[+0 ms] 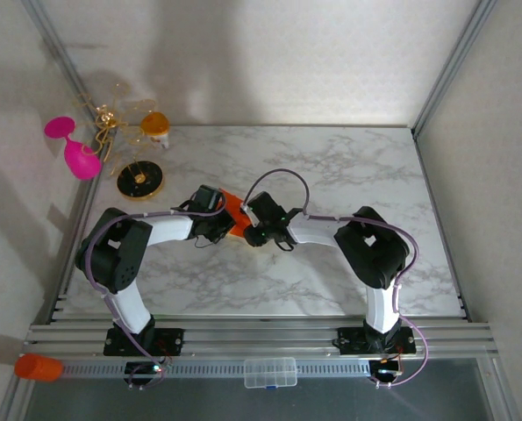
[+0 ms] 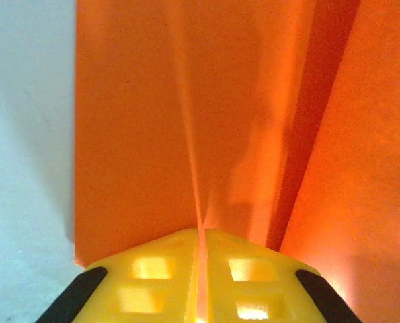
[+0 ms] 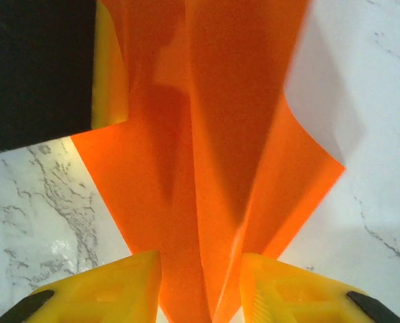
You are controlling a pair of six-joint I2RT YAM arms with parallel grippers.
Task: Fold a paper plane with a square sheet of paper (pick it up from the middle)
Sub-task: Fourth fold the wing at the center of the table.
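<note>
Marble table (image 1: 357,167), centre: folded orange paper (image 1: 232,207) between both arms. Left gripper (image 2: 201,269) is pinched on its centre crease, which runs straight away from the fingers. Right gripper (image 3: 201,289) stands parted around the paper's narrower end.

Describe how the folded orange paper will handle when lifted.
The folded orange paper is probably floppy: its thin flaps bow away from the creases. It is likely very light, as the left jaws carry it by one pinched crease. It looks smooth, so it may slip.

White marble-patterned table (image 1: 348,167), pale textured walls (image 1: 287,53), aluminium frame rails (image 1: 261,333), soft light
</note>
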